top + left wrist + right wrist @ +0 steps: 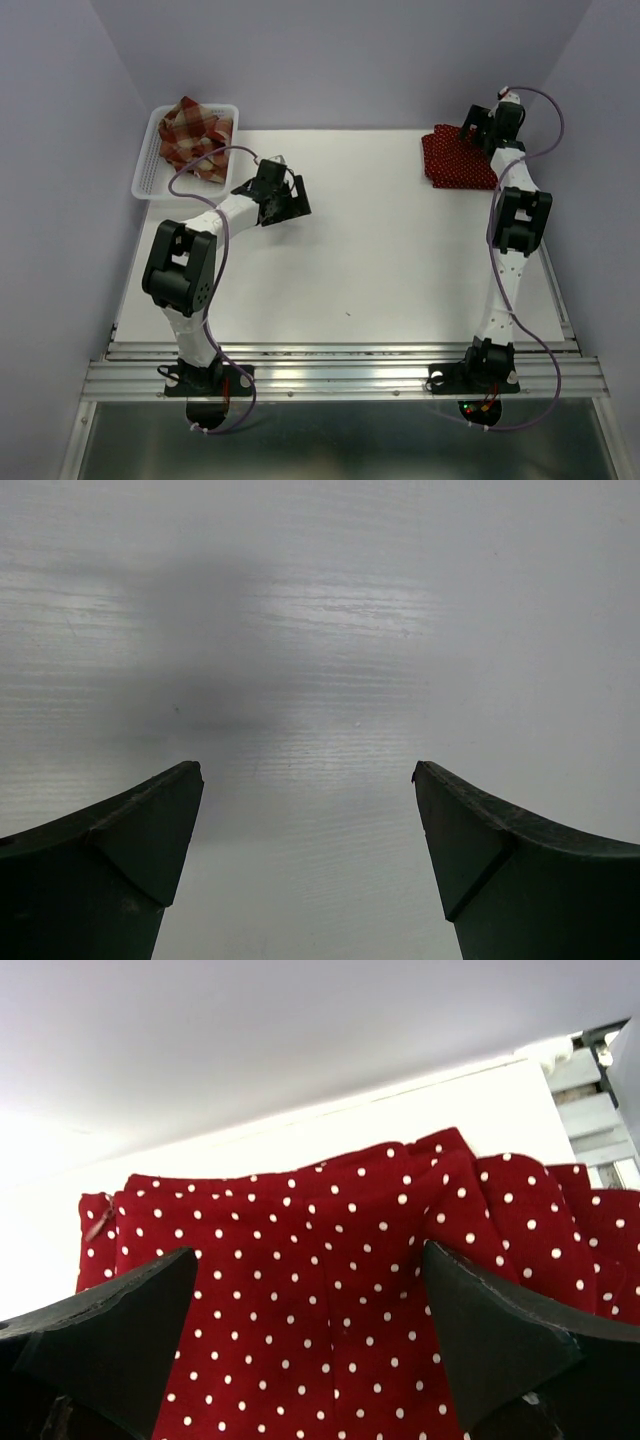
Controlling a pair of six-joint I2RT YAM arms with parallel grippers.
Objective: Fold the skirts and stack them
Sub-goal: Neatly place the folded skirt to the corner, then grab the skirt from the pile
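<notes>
A red-and-cream plaid skirt [195,138] lies crumpled in the white basket [146,172] at the back left. Dark red polka-dot skirt cloth [455,162] lies flat in layers at the table's back right; I cannot tell how many skirts it is. My right gripper [468,128] hovers over its far edge. In the right wrist view it [310,1260] stands open, with the dotted cloth [320,1200] spread below and nothing between the fingers. My left gripper [293,200] is open over bare table right of the basket. The left wrist view shows it [308,775] above white tabletop only.
The white table [380,250] ends in a metal rail [340,365] at the near edge, where both arm bases sit. Grey walls close in the back and both sides. The basket overhangs the table's left back corner.
</notes>
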